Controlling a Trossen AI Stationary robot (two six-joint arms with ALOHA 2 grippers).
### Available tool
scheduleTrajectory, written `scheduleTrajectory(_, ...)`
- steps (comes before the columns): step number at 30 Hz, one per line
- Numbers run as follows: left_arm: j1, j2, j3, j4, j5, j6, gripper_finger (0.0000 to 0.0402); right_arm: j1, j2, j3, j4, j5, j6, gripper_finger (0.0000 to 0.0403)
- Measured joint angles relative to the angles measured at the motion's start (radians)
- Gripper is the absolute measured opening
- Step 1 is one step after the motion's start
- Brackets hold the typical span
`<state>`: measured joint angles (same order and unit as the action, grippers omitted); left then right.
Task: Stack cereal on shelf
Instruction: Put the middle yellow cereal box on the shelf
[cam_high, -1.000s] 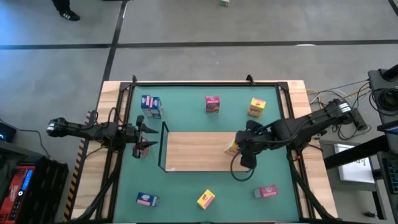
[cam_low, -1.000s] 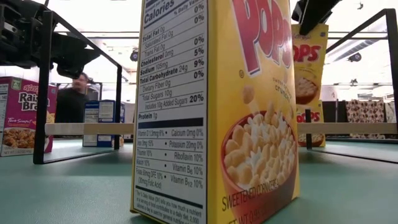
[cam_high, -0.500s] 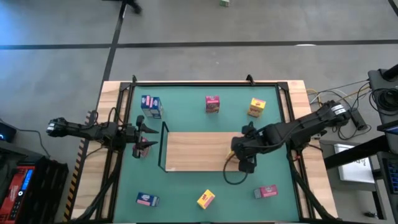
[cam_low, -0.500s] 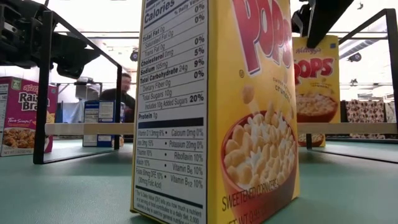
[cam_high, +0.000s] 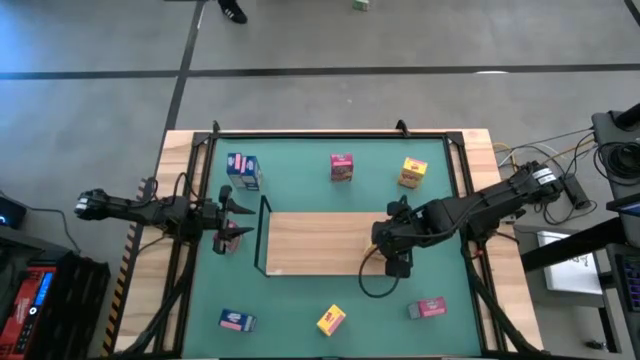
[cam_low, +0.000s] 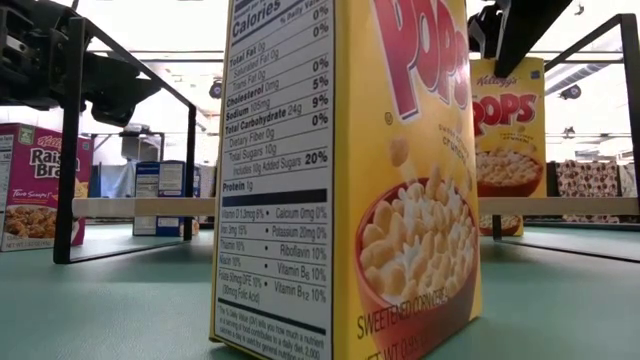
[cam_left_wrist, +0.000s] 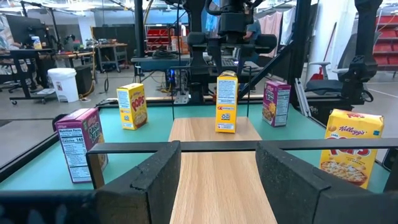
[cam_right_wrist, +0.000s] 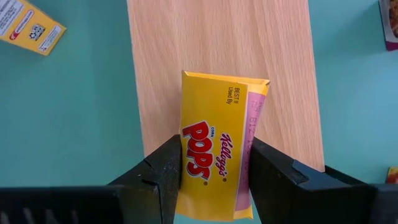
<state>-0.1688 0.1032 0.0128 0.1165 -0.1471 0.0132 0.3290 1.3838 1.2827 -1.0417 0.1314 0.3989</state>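
Observation:
My right gripper (cam_high: 385, 243) reaches down over the right end of the light-wood shelf (cam_high: 310, 245) and is shut on a yellow cereal box (cam_right_wrist: 214, 146) that stands upright there. The left wrist view shows that box (cam_left_wrist: 226, 102) upright at the board's far end. My left gripper (cam_high: 237, 222) waits open, level with the shelf's left end, its fingers short of the black rail (cam_left_wrist: 217, 147). More boxes stand on the green tabletop: blue (cam_high: 243, 170), pink (cam_high: 342, 167) and yellow (cam_high: 413, 172) along the far side. My right gripper pinches the yellow box between its two fingers (cam_right_wrist: 165, 162), at the top end (cam_right_wrist: 211, 124), one finger on each broad face. The fingers point straight down from above. The box is upright, with its bottom (cam_left_wrist: 226, 129) on the shelf board.
Near the table's front edge are a blue box (cam_high: 237, 320), a yellow box (cam_high: 331, 320) that fills the low view (cam_low: 350, 180), and a pink box (cam_high: 428, 308). Black rails (cam_high: 263, 235) edge the shelf's left end. A raised frame rims the table.
My right gripper carried the yellow box a little toward the table's front edge and lowered it until it stood upright on the shelf's right end. It has since kept still, with its fingers still shut on the box.

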Motion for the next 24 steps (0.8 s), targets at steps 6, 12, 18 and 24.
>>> scheduleTrajectory(6,0.0,0.0,0.0,0.0,0.0,0.0,0.0192,0.0,0.005,0.0,0.008,0.0,0.001,0.0168)
scheduleTrajectory(12,0.0,0.0,0.0,0.0,0.0,0.0,0.0192,0.0,0.012,0.0,0.024,-0.001,-0.001,0.018)
scheduleTrajectory(18,0.0,0.0,0.0,0.0,0.0,0.0,0.0192,0.0,0.013,0.0,0.032,-0.033,0.0,0.0188)
scheduleTrajectory(24,0.0,0.0,0.0,0.0,0.0,0.0,0.0192,0.0,0.013,0.0,0.034,-0.06,0.0,0.0187)
